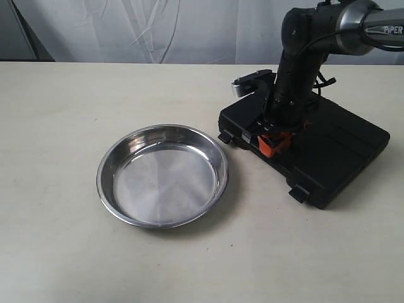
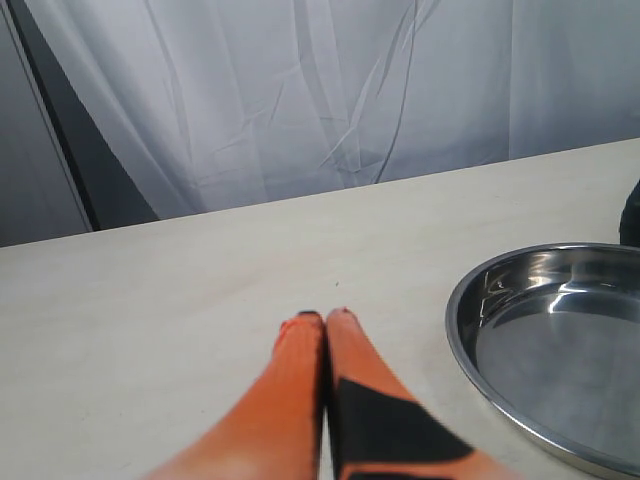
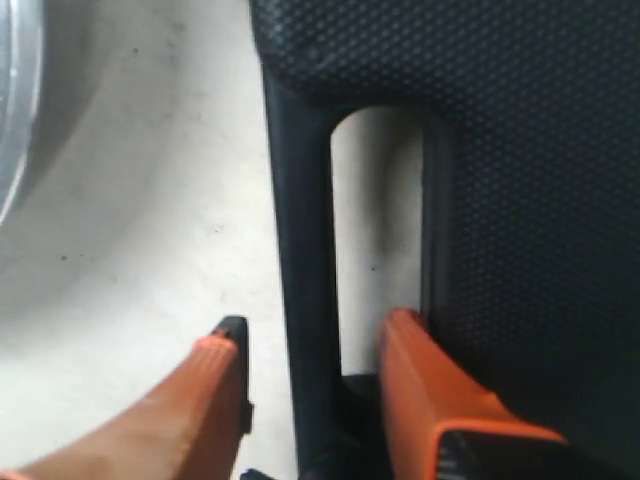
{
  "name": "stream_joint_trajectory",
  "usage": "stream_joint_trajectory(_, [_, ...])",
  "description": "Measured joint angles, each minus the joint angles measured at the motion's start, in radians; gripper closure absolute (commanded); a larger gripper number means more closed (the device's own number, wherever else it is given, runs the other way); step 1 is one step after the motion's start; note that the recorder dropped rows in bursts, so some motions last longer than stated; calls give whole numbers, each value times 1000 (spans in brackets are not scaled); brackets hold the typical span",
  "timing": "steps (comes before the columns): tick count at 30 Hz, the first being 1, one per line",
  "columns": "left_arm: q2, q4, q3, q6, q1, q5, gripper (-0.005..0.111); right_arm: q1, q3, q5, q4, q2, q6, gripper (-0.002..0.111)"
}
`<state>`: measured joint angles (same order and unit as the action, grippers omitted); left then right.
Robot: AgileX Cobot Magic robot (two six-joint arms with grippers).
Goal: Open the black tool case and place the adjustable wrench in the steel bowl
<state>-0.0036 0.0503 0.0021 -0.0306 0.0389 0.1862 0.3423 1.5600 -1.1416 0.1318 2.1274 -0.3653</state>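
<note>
Barely started: the black tool case (image 1: 344,145), right of frame, is shut, steel bowl (image 1: 163,177) empty, adjustable wrench unseen. My read, the right hand (image 1: 273,141) sits spread astride the case's handle bar (image 3: 305,250), left hand (image 2: 325,318) clenched

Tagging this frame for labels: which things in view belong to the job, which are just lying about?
Job: black tool case, lid down; its handle, straddled by the open right hand; steel bowl, empty. No adjustable wrench in view.
Just there: table; white curtain; left hand, shut, over the table near the bowl.
</note>
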Motion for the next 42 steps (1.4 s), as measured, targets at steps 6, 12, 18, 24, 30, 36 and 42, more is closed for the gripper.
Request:
stream_joint_trajectory(6, [0, 0, 0, 0, 0, 0, 106, 0, 0, 14, -28, 12, 22, 67])
stream_joint_trajectory(12, [0, 0, 0, 0, 0, 0, 106, 0, 0, 22, -22, 54, 25, 89])
stream_joint_trajectory(18, [0, 0, 0, 0, 0, 0, 106, 4, 0, 28, -21, 55, 15, 108])
stream_joint_trajectory(24, [0, 0, 0, 0, 0, 0, 106, 4, -2, 32, -23, 41, 15, 108])
stream_joint_trajectory(30, [0, 0, 0, 0, 0, 0, 106, 4, -2, 30, -10, 3, 15, 108])
stream_joint_trajectory(36, [0, 0, 0, 0, 0, 0, 106, 2, -2, 15, 49, -4, 17, 108])
stream_joint_trajectory(42, [0, 0, 0, 0, 0, 0, 106, 2, -2, 8, 102, -4, 17, 108])
